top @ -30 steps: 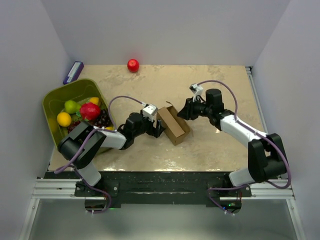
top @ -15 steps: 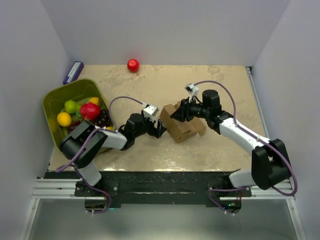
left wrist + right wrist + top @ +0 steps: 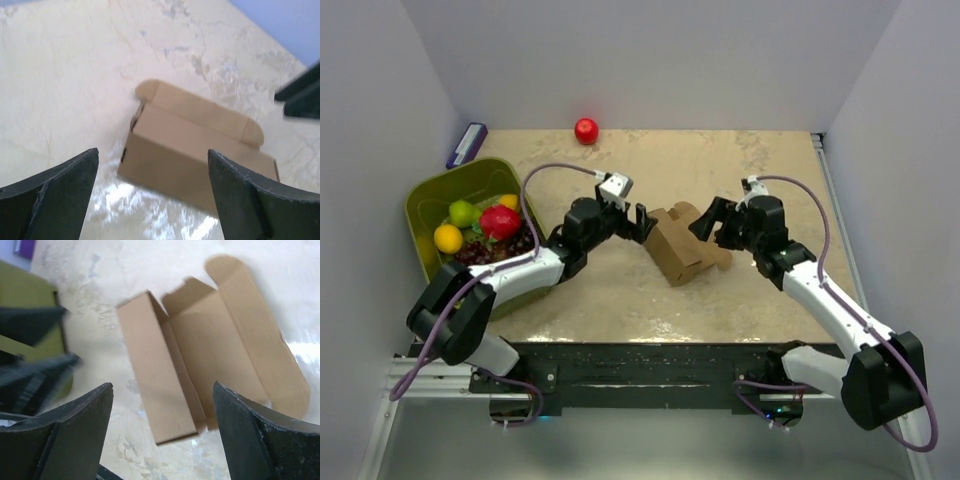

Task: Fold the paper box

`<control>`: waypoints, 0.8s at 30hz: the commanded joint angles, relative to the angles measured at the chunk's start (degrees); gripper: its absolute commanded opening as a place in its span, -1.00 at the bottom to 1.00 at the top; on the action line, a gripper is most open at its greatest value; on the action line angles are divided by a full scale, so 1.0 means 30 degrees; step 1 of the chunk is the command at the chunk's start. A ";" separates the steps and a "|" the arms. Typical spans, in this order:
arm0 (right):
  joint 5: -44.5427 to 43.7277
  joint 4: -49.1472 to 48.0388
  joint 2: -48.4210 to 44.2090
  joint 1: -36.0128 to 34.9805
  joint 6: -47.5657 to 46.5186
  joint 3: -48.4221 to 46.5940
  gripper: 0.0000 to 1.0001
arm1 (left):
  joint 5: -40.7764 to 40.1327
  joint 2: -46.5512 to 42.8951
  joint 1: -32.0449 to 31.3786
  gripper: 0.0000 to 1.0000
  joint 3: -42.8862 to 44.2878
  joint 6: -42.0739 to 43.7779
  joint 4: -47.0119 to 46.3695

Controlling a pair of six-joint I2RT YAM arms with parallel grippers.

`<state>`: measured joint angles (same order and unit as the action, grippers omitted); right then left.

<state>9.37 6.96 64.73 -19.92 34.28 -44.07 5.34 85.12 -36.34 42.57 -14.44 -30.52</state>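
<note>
Releasing the paper box (image 3: 682, 250), the right fingers (image 3: 260, 440) back off to its 3 o'clock; left fingers (image 3: 55, 200), at 9 o'clock, also gape empty, so folding remains unfinished.

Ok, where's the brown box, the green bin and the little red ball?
paper box (image 3: 672, 250), top view, its middle.
green bin (image 3: 460, 185), top view, its far wall.
red ball (image 3: 586, 130), top view, its middle.

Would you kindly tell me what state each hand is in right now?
Left hand: open, holding nothing.
Right hand: open, holding nothing.
</note>
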 commanded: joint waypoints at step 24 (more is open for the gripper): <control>-0.4030 -0.6360 -0.1364 0.0400 1.2185 0.8656 0.44 | 0.2965 1.0005 0.1624 0.96 1.1447 0.2176 0.2997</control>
<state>-2.00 -4.99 58.50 -19.00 68.79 -18.04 11.57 114.54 -31.29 75.20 -8.80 -22.11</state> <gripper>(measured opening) 0.743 0.980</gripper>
